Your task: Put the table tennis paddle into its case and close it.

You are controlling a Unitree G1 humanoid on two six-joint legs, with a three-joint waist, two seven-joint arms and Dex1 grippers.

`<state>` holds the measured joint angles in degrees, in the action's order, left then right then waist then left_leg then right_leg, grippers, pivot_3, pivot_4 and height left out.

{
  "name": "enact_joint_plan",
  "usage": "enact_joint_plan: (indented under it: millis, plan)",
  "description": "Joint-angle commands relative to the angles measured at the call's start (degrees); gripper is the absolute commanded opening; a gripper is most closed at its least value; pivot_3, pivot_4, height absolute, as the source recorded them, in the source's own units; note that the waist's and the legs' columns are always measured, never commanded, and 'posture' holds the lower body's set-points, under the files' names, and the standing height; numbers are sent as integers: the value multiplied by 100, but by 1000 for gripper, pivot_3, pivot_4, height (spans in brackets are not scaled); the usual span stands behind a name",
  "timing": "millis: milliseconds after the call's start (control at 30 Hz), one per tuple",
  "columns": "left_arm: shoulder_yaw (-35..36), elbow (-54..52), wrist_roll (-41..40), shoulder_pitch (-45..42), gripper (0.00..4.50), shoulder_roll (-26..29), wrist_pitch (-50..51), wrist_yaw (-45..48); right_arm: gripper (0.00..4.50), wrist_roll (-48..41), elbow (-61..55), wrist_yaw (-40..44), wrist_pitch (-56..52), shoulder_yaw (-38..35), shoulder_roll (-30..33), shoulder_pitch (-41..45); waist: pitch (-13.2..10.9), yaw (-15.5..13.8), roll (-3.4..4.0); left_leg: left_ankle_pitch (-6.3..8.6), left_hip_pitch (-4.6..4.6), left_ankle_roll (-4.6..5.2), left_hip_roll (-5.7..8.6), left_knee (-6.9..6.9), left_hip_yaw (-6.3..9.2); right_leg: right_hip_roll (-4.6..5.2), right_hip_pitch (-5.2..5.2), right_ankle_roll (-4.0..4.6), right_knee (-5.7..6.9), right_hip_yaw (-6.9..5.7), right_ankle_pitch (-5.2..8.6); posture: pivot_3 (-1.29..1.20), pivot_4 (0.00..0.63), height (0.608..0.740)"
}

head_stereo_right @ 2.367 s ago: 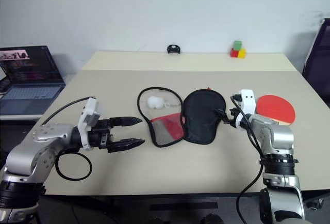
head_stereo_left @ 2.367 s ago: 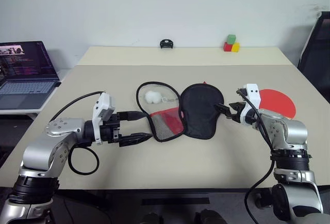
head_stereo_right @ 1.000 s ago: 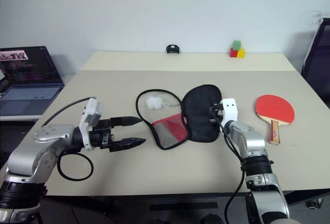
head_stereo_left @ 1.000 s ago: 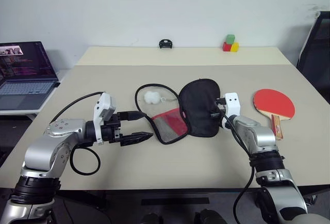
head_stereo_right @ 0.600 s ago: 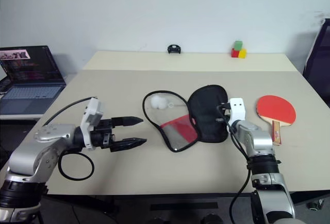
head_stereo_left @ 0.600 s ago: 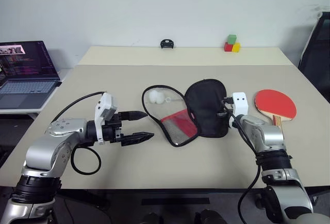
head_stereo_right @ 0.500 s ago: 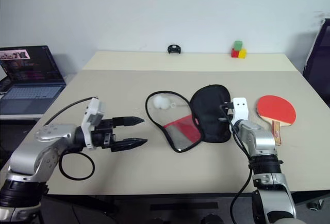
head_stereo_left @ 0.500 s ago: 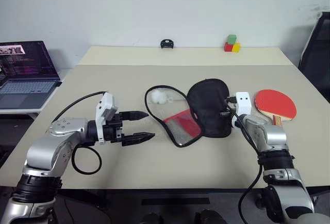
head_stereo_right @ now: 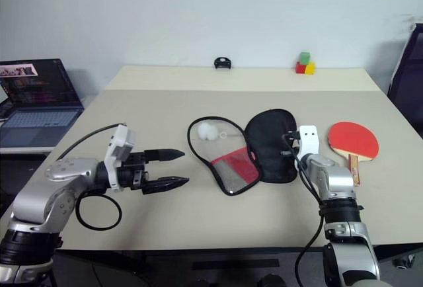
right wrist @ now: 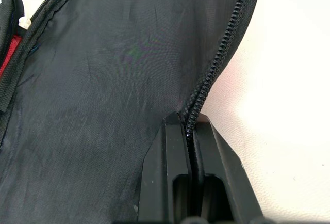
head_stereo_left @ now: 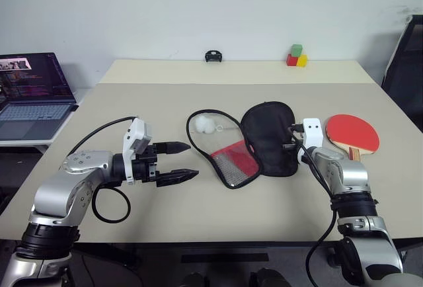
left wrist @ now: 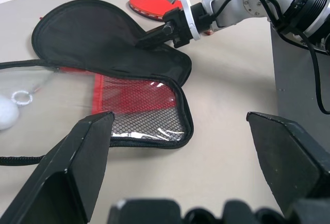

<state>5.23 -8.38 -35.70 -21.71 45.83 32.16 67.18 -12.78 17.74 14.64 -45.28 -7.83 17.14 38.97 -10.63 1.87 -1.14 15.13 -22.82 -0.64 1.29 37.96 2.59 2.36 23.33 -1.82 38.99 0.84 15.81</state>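
The case lies unzipped and spread open at mid-table. Its black half is on the right and its red mesh half on the left. My right gripper is shut on the zipper edge of the black half, on the side nearest the paddle. The table tennis paddle lies flat, red face up, just right of that gripper, and my right arm partly covers its handle. My left gripper hovers open to the left of the mesh half, pointing at it and holding nothing.
A small white ball sits inside the case's clear flap. A laptop stands on a side table at the left. Coloured blocks and a small black object sit at the far edge. A dark chair is at the right.
My right gripper has dragged the case to the right, toward the paddle, then held still. The left gripper has stayed in place, open.
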Motion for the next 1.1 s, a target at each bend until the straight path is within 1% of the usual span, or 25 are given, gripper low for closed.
enact_joint_plan:
  millis: [33, 1100]
  plan:
    - [68, -47, -31, -88, 4500, 24, -60, 60, 25, -43, -278, -35, 30, -113, 61, 36, 0, 0, 0, 0, 0, 0, 0, 0, 0, 0, 0, 0, 0, 0, 0, 0, 150, 740]
    - [68, -47, -31, -88, 4500, 24, -60, 60, 25, -42, -279, -34, 29, -113, 61, 36, 0, 0, 0, 0, 0, 0, 0, 0, 0, -1, 0, 0, 0, 0, 0, 0, 150, 740]
